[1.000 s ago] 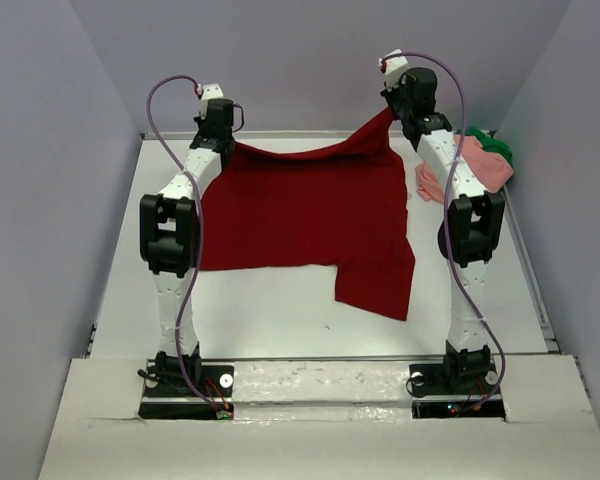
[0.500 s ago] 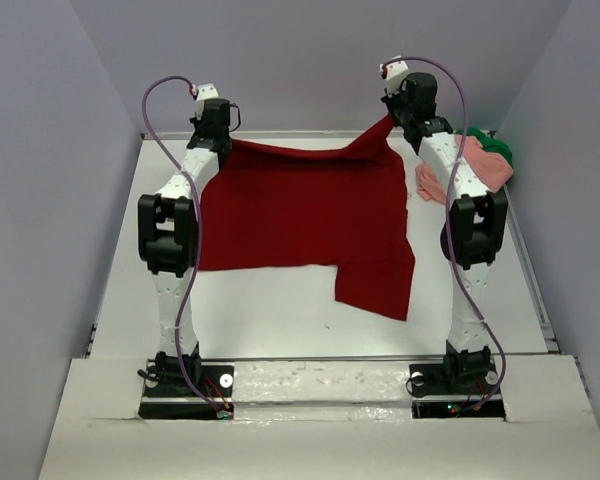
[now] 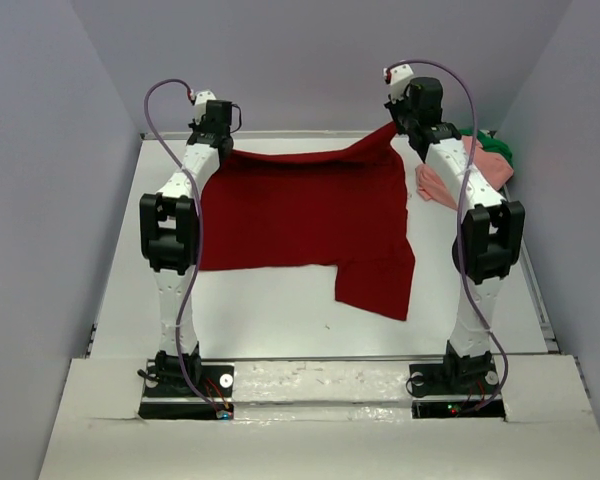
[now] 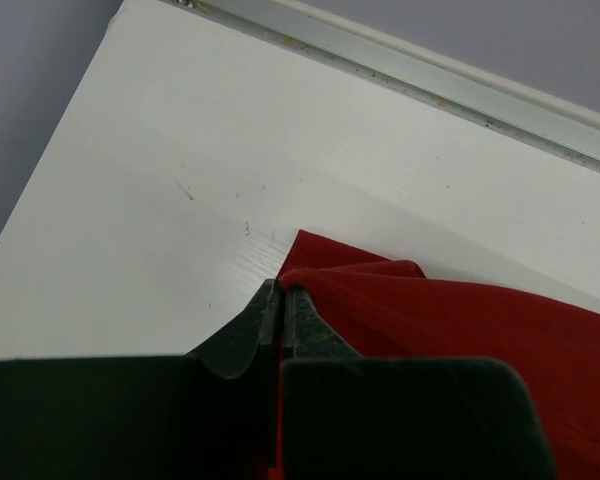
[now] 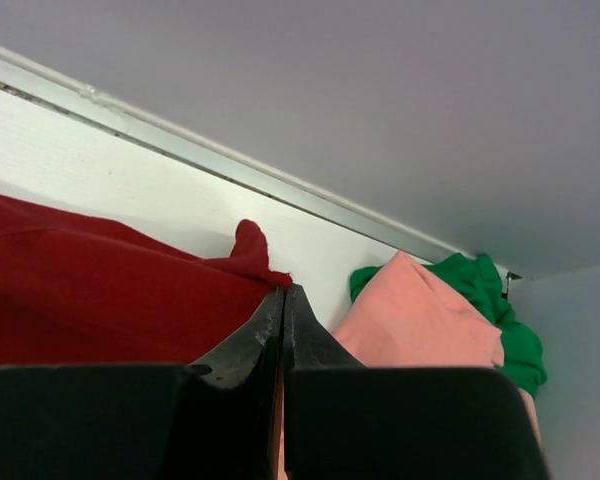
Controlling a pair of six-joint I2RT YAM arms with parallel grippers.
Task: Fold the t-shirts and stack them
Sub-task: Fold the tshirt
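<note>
The dark red t-shirt [image 3: 300, 215] lies spread over the middle of the white table, its far edge held up. My left gripper [image 3: 223, 146] is shut on its far left corner [image 4: 310, 262], low over the table. My right gripper [image 3: 393, 126] is shut on its far right corner [image 5: 255, 250], lifted higher. One sleeve [image 3: 377, 282] lies toward the near right. The salmon pink t-shirt [image 3: 480, 165] is bunched at the far right, with the green t-shirt [image 3: 495, 148] behind it. Both also show in the right wrist view: the pink shirt [image 5: 420, 320] and the green shirt [image 5: 495, 310].
A metal rail [image 4: 430, 75] runs along the table's far edge below the grey back wall. Grey side walls stand on both sides. Bare white table [image 3: 270, 315] lies between the shirt and the arm bases.
My right arm has swung a little toward the near side, still holding up the shirt's corner. My left gripper has barely moved. The shirt's far edge sags slightly less.
</note>
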